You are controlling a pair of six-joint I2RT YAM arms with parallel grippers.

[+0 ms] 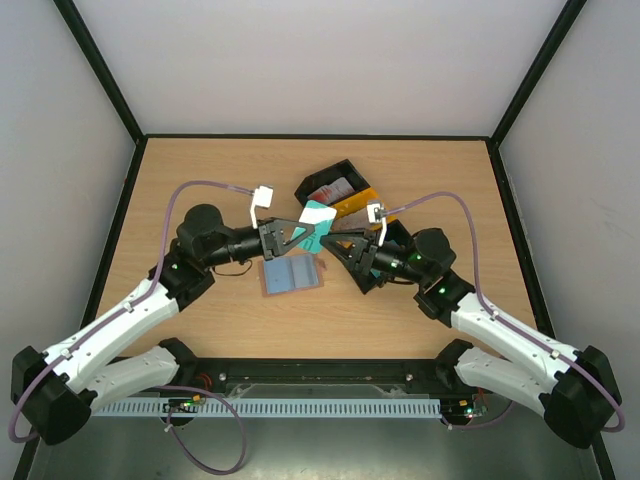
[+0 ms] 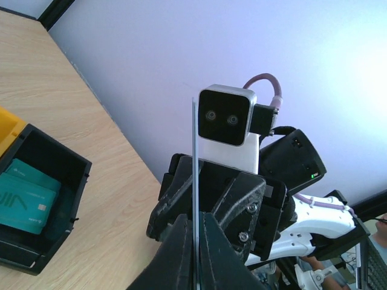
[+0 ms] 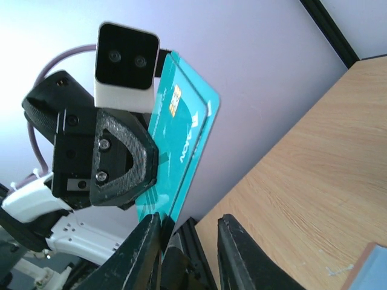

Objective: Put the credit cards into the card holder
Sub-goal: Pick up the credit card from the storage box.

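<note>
Jaws of the left gripper (image 2: pixel 195 234) are closed flat on a teal credit card (image 3: pixel 184 133), which shows edge-on in that arm's wrist view. The right wrist view suggests a second card behind it, which we cannot confirm. Jaws of the right gripper (image 3: pixel 187 244) stand partly apart just beside the card's lower edge, gripping nothing that we can see. The card is held aloft over the middle of the table (image 1: pixel 200 180), and the card holder (image 1: pixel 292 273) lies open just below it on the near side. We see no card in its pockets and judge insertion not yet done. More teal cards (image 2: pixel 24 190) lie in the black tray (image 1: pixel 322 178) on the near side, beside the yellow tray (image 1: pixel 357 206). The grippers meet tip to tip with little room between them. The trays stand just right of the middle, and open board lies left and near.
</note>
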